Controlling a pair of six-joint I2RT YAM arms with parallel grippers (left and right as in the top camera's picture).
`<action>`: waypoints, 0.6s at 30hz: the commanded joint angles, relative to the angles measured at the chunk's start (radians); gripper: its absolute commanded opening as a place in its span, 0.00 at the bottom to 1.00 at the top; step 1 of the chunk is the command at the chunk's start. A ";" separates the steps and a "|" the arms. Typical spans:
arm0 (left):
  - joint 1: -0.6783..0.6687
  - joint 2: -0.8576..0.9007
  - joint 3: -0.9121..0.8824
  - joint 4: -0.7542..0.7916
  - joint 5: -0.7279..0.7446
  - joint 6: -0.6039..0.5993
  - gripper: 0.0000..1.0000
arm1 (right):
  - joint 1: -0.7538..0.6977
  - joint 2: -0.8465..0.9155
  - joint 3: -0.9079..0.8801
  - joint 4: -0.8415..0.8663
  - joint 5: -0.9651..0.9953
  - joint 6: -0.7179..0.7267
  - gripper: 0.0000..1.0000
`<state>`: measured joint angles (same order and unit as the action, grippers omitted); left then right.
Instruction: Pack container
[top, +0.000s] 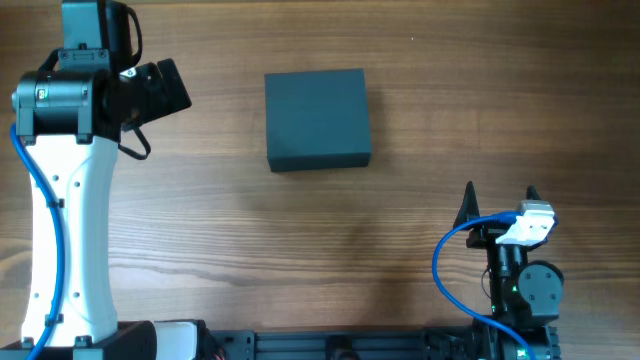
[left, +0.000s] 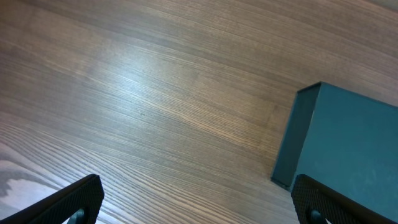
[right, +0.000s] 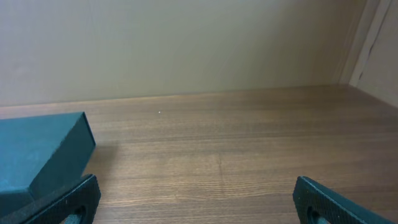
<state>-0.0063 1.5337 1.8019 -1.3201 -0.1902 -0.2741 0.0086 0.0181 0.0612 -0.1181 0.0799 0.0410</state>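
Closest up, the black matte fingertips of the left pincer are poking in at the bottom corners of its wrist view. They're standing wide apart with nothing but bare wood between them. Same deal with the right pincer: its flat dark tips are sitting spread wide, gripping nothing.

So the container is looking like a rigid square box, dark teal-grey and matte, with sharp edges and corners. Its lid is lying flat on top, shut as far as I can tell. It's sitting on the far-middle part of the worktop, which is showing warm brown wood grain in long streaks with a bit of soft glare. Behind that, a plain beige wall is running across, with a paler upright strip at the right.

From overhead, the left pincer is hovering off the container's left side, near it but not touching. Its white arm is stretching along the left edge. The right pincer is sitting toward the near right of the worktop, well apart from the container, which is lying ahead of it and off to its left.
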 joint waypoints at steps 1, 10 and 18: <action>-0.002 -0.035 0.002 0.002 -0.010 0.005 1.00 | -0.002 -0.016 -0.003 0.006 0.018 0.014 1.00; -0.013 -0.490 -0.323 0.144 -0.046 0.000 1.00 | -0.002 -0.016 -0.003 0.006 0.018 0.014 1.00; -0.013 -1.069 -1.104 0.968 0.021 -0.187 1.00 | -0.002 -0.016 -0.003 0.006 0.018 0.014 1.00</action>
<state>-0.0158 0.6228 0.9745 -0.5362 -0.1928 -0.3733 0.0086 0.0135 0.0608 -0.1184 0.0807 0.0410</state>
